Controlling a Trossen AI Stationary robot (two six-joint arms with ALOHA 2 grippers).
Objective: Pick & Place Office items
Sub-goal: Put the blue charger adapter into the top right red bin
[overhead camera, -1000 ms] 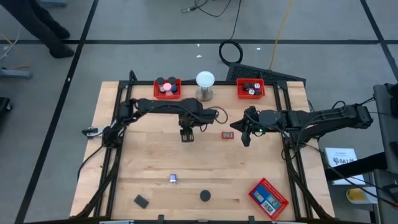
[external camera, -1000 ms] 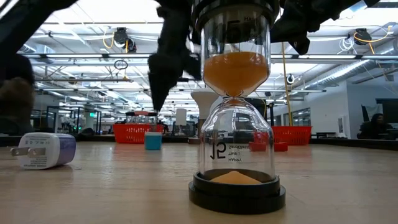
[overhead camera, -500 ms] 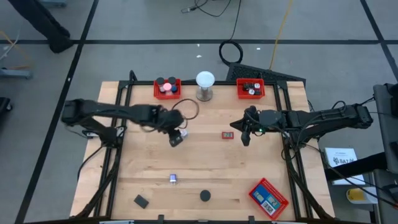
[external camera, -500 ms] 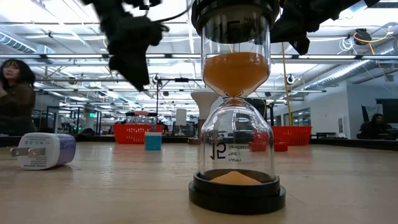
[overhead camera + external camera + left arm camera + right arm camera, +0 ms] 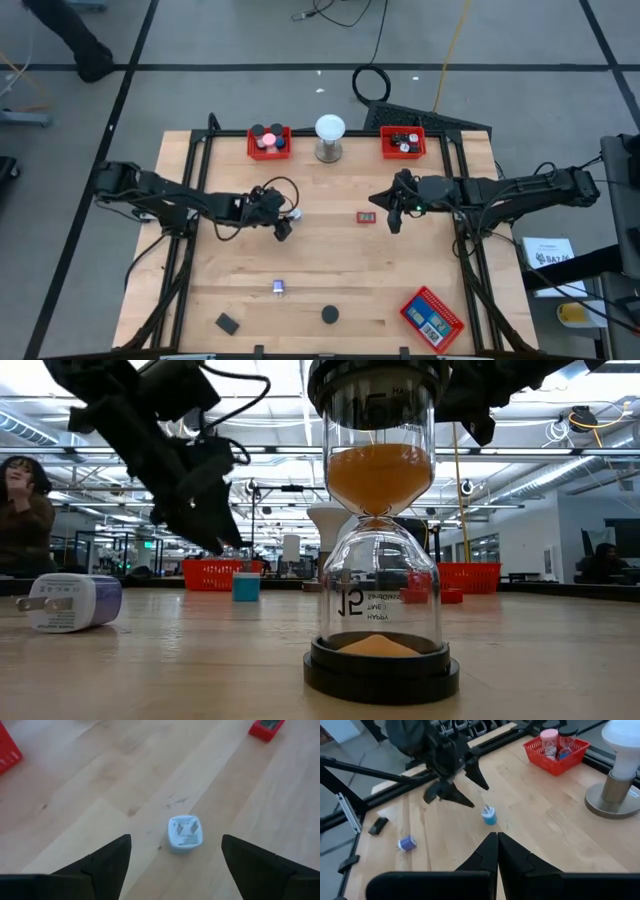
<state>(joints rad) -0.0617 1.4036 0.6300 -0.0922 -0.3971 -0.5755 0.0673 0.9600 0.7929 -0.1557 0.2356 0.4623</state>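
A small light-blue cube (image 5: 184, 834) with a white label rests flat on the wooden table (image 5: 330, 260). It also shows in the high view (image 5: 294, 212) and the low view (image 5: 246, 586). My left gripper (image 5: 176, 842) is open and slants down just left of the cube, one finger on either side of the line toward it, touching nothing. My right gripper (image 5: 395, 220) hangs shut over the table's right half, beside a small red item (image 5: 366, 217). Other office items lie near the front: a charger plug (image 5: 279, 287), an hourglass (image 5: 378, 530) and a black block (image 5: 227, 323).
Two red trays (image 5: 269, 142) (image 5: 403, 143) holding small items stand at the far edge, with a white globe on a metal base (image 5: 330, 136) between them. A third red tray (image 5: 432, 315) sits at the near right corner. Bare wood lies in the table's middle.
My left arm has swung back toward the table's left edge and sunk lower. Its gripper has tipped from pointing down to slanting toward the cube. The blue cube has stayed on the table.
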